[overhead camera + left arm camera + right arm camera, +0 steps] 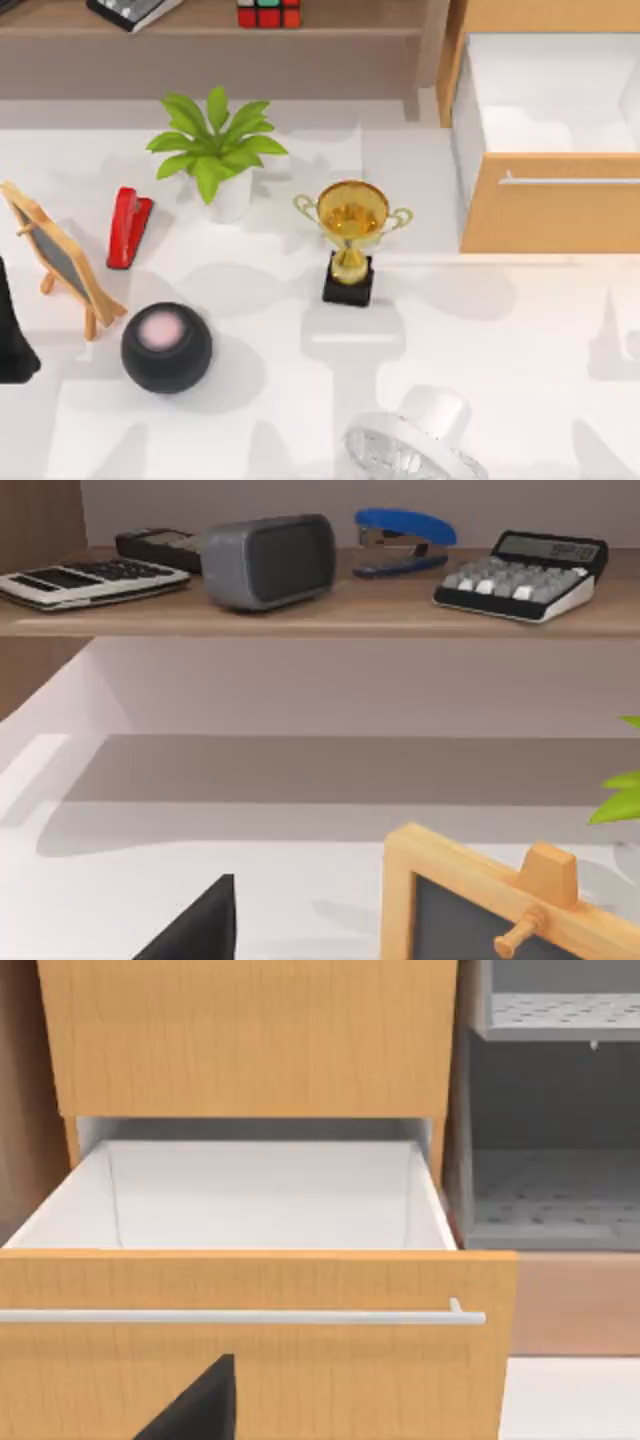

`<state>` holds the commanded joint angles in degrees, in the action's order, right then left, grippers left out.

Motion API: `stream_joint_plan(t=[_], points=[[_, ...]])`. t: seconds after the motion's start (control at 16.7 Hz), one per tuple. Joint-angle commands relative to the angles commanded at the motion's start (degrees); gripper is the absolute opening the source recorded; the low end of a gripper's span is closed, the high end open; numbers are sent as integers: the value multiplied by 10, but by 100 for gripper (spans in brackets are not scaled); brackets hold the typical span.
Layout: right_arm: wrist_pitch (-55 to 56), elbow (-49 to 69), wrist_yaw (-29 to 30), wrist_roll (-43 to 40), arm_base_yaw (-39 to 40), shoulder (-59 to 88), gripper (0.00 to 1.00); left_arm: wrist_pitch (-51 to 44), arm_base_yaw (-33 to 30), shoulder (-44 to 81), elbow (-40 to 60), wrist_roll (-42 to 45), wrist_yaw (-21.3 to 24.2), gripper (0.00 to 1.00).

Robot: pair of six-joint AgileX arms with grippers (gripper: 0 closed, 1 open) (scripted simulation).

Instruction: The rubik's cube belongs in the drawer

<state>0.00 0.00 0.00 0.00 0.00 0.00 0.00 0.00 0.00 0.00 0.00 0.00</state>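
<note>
White desk (520, 350) is bare at the near right, and a white fan (420, 445) sits at the near edge. A round black speaker (166, 347) and a little chalkboard (60, 258) stand near the left. In the middle is a gold trophy (352, 235), with a red stapler (128, 226) and a green plant (215, 150) to its left. On the right the drawer (550, 215) is pulled open, white inside and with nothing in it. Far back, on the wooden shelf (330, 35), sits the rubik's cube (268, 13). I think it is light, hard and a bit slippery, so pinch two flat sides across the middle. A dark bit at the left edge may be my left arm. I cannot tell how open either claw is.
</note>
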Motion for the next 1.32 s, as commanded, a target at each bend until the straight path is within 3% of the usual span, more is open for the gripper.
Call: stream_joint_plan(t=[0.24, 0.54, 0.84, 1.32], points=[[12, 16, 5, 0, 10, 16, 100, 0, 0, 0, 0, 0, 0, 100], [94, 137, 48, -1, 79, 150, 100, 0, 0, 0, 0, 0, 0, 100], [199, 325, 129, -4, 182, 398, 100, 0, 0, 0, 0, 0, 0, 100], [324, 671, 305, -4, 350, 909, 100, 0, 0, 0, 0, 0, 0, 100]])
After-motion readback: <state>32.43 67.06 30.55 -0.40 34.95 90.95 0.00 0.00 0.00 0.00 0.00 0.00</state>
